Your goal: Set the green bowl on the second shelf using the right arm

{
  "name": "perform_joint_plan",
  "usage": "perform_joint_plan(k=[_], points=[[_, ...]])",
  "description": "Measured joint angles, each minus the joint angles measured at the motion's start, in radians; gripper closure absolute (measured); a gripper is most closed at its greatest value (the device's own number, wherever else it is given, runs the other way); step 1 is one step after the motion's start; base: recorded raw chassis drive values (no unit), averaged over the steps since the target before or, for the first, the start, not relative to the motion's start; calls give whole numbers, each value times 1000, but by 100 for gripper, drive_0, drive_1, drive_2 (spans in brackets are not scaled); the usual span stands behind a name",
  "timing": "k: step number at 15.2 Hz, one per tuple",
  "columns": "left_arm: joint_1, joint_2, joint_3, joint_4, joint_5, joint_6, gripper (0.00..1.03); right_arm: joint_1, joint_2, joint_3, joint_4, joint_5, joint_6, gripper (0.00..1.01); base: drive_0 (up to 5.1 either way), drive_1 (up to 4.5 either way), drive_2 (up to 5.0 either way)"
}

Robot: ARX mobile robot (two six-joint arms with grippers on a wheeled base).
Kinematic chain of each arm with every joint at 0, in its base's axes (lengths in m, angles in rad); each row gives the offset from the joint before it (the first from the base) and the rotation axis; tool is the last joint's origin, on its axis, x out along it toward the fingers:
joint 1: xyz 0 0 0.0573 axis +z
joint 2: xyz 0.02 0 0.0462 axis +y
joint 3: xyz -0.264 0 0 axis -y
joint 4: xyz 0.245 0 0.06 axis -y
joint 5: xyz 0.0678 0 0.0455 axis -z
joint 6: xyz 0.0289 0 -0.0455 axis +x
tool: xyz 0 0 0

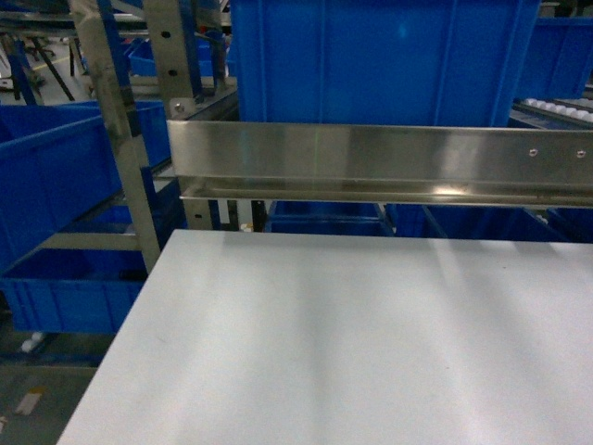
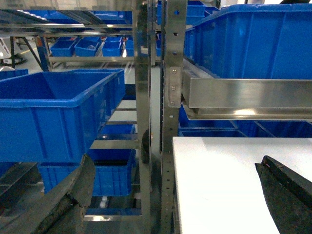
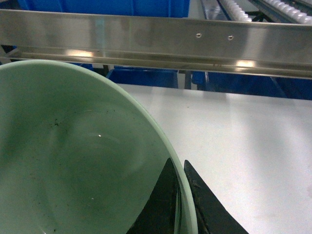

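Our right pincer (image 3: pixel 181 195) is clamped on the rim of the green bowl (image 3: pixel 73 161). One dark finger (image 3: pixel 161 204) sits inside the bowl and the other finger (image 3: pixel 209 204) sits outside, with the thin wall pinched between them. The gap is very small, just the wall of the bowl.

The bowl fills the left side of the right wrist view. It hangs over the white table (image 3: pixel 243 141), in front of the steel front beam (image 3: pixel 156 36) of the second shelf (image 1: pixel 380 162). We cannot see the bowl in the head view, so we cannot tell how high it is.

We think the bowl is light, stiff and smooth. A smooth rim can slip, so the grip must be firm. It may crack if it bangs the beam. The rim is a good place to hold it, because the bowl is too round and wide to grab around.

The bowl is not yet on the shelf. We think it must go up and over the beam, near the big blue bin (image 1: pixel 380 60).

Our left pincer (image 2: pixel 175 195) holds nothing. Its fingers (image 2: pixel 287 195) are spread wide apart by the table edge.
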Motion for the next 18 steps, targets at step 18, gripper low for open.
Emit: perform_joint_plan(k=[18], points=[[0,0,0,2,0,0,5,0,2,-2,-6,0,0,99,-479,152,336]])
